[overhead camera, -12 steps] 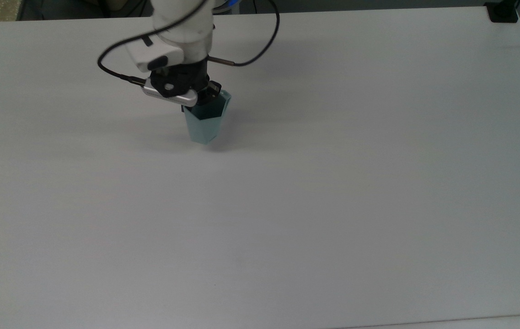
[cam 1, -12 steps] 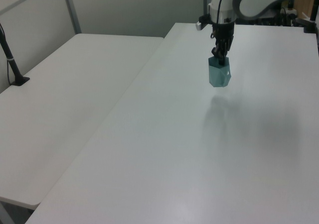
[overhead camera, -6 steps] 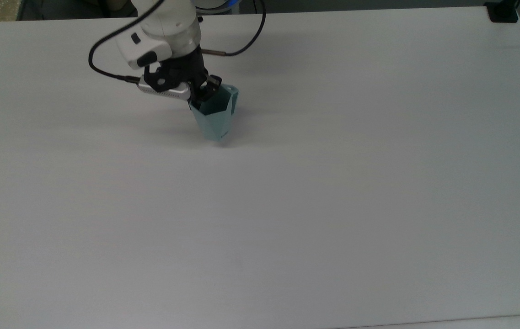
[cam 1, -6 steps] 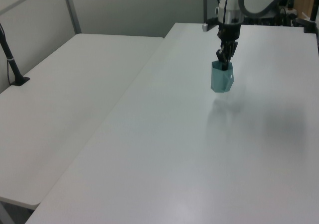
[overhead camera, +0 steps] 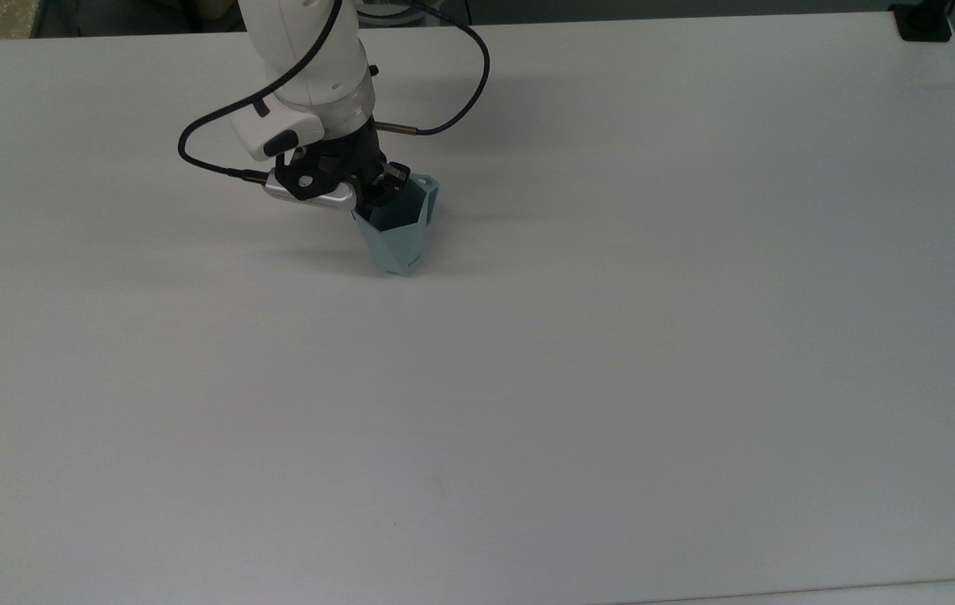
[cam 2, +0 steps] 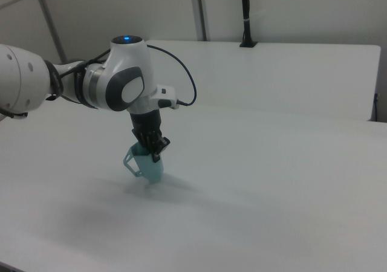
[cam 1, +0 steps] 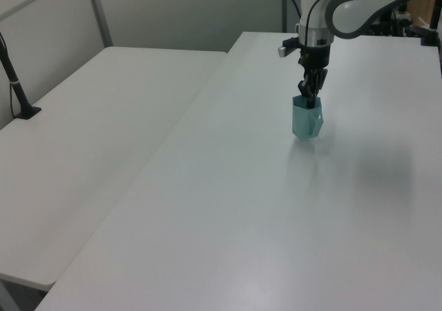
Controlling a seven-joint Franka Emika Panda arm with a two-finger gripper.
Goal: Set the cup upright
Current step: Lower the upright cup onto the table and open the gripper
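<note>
The robot arm (cam 2: 115, 81) reaches down over the white desk (overhead camera: 611, 336). Its black tool (overhead camera: 382, 192) is closed on the rim of the cup (overhead camera: 397, 235), with one finger inside the cup and one outside. The cup is pale blue-green with flat sides, and its open mouth faces up. It leans a little. Its narrow bottom is right at the desk top, but I cannot tell if it touches. In the top view the cup is a little left of the middle of the desk, and its small handle (overhead camera: 428, 186) points to the right. In the right view the handle (cam 2: 130, 161) sticks out to the left. In the left view the cup (cam 1: 306, 119) hangs under the tool (cam 1: 310, 97) right of the middle. A black cable (overhead camera: 452, 109) loops behind the arm.
</note>
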